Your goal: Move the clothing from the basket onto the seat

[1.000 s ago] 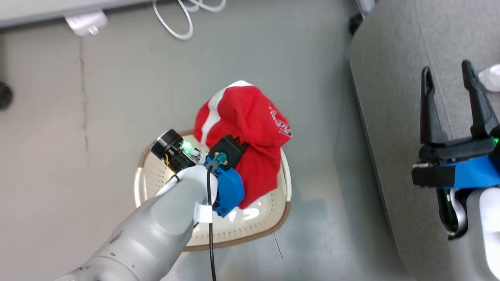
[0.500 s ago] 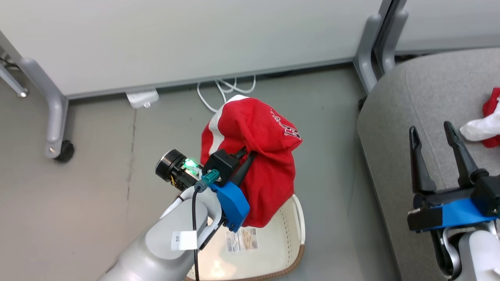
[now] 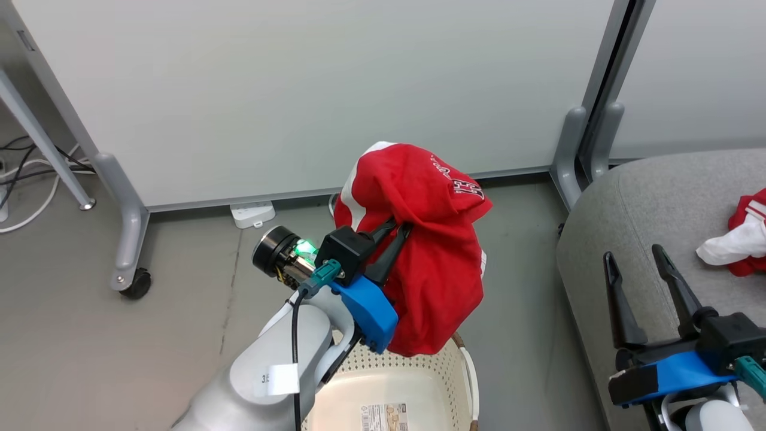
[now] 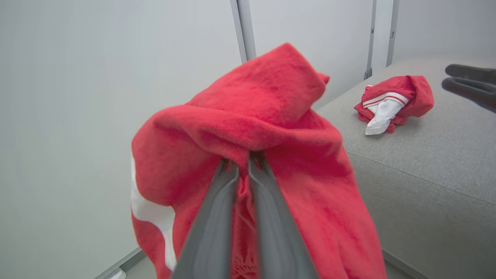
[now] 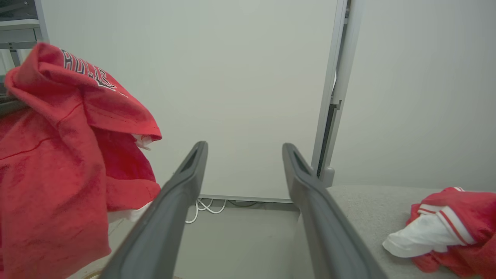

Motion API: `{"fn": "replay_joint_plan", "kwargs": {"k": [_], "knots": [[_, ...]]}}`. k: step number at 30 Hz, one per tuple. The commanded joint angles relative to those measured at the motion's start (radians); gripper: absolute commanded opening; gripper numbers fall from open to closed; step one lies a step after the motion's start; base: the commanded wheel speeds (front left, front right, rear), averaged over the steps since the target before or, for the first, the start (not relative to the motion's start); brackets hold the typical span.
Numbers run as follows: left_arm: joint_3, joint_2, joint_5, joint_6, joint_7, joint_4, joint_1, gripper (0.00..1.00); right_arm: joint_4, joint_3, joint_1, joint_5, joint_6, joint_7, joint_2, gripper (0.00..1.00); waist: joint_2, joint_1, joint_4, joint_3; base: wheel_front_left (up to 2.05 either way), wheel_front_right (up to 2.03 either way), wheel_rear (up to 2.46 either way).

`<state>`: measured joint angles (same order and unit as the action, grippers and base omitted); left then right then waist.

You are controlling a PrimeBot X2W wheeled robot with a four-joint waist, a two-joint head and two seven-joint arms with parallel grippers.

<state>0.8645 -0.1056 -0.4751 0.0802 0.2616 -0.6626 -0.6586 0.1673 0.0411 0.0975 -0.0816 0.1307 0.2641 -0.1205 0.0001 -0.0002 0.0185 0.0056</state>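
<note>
Here's the left gripper (image 3: 400, 228), pinched tight on the red garment (image 3: 434, 269), dangling it above the basket (image 3: 446, 374). The right gripper (image 3: 633, 258) gapes wide, empty, over the seat (image 3: 652, 197); another garment (image 3: 742, 239) lies far right.

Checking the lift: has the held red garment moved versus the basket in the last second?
Yes, upward. Against the basket, the red garment now hangs above the rim rather than down inside it.

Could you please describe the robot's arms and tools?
The left arm and right arm are pale grey. The left tool and right tool each have two long dark fingers on a black base with a blue bracket. A black cable with a teal plug and a white tag mark the left arm.
</note>
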Motion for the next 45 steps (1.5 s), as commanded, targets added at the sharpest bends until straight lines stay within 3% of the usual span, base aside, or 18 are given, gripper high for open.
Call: {"fn": "replay_joint_plan", "kwargs": {"k": [1, 14, 30, 45], "knots": [[-0.006, 0.0, 0.001, 0.004, 0.005, 0.006, 0.002, 0.0, -0.001, -0.001, -0.016, -0.004, 0.0, 0.001, 0.003, 1.0, -0.0001, 0.0002, 0.005, -0.008, 0.0, 0.0, 0.0], [-0.016, 0.004, 0.026, 0.008, 0.005, 0.019, -0.008, 0.0, 0.001, -0.06, -0.035, -0.04, 0.0, 0.0, -0.01, 1.0, -0.0001, 0.0002, 0.022, -0.029, 0.0, 0.0, 0.0], [-0.005, 0.026, 0.047, 0.017, 0.005, 0.033, -0.029, 0.0, 0.081, -0.366, 0.142, -0.09, 0.0, 0.0, -0.088, 1.0, -0.0001, 0.0002, 0.059, -0.009, 0.0, 0.0, 0.0], [0.039, 0.05, 0.064, 0.027, 0.005, 0.074, -0.045, 0.0, 0.236, -0.556, 0.314, -0.147, 0.0, 0.0, -0.147, 1.0, -0.0001, 0.0002, 0.12, 0.014, 0.0, 0.0, 0.0]]}}
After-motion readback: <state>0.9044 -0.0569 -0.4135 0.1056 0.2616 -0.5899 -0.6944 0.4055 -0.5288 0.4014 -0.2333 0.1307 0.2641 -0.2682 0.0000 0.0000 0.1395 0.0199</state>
